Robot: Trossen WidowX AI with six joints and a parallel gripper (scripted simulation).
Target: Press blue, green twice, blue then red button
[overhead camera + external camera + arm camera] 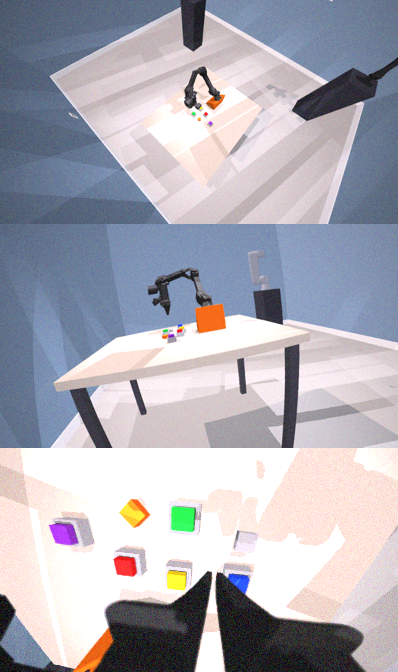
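My gripper [167, 314] [213, 576] is shut and empty, with its tips high above the table and the buttons. In the wrist view the tips appear between the yellow button and the blue button [239, 582] [180, 325], whose lower part a finger hides. The green button [194, 113] [165, 331] [183, 518] stands ahead of the tips, a little to the left in the wrist view. The red button [206, 114] [179, 331] [125, 566] stands farther left there. In the top view the arm hides the blue button. No button is touched.
A yellow button [200, 108] [176, 580] stands between red and blue. A purple button [210, 123] [64, 534] is at the outer end. An orange block [199, 119] [134, 513] lies near green, a pale grey block [246, 541] near blue. An orange bin [213, 103] [210, 318] stands beside the arm's base.
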